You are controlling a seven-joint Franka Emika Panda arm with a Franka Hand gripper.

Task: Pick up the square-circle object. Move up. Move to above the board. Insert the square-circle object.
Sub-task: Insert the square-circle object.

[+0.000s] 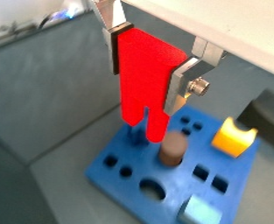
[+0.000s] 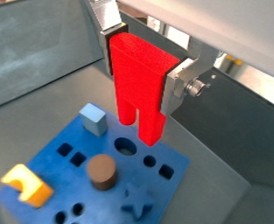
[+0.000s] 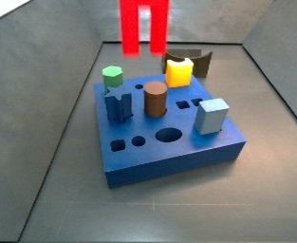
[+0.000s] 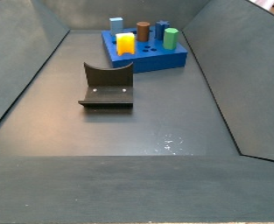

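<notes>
Red and tall, the slotted two-pronged square-circle object was seen in a wrist view pinched between the flat silver fingers of the gripper, its prongs hanging above the thick blue square board with shaped holes. On the board a brown cylinder, a yellow peg and a small light-blue cube were seen. The same clamped hold was shown in a wrist view, prongs over a round hole. In a side view the red block was raised clear above the board, beside a green peg. In a side view the dark L-shaped fixture stood on the floor, near the board; the gripper was not visible there.
</notes>
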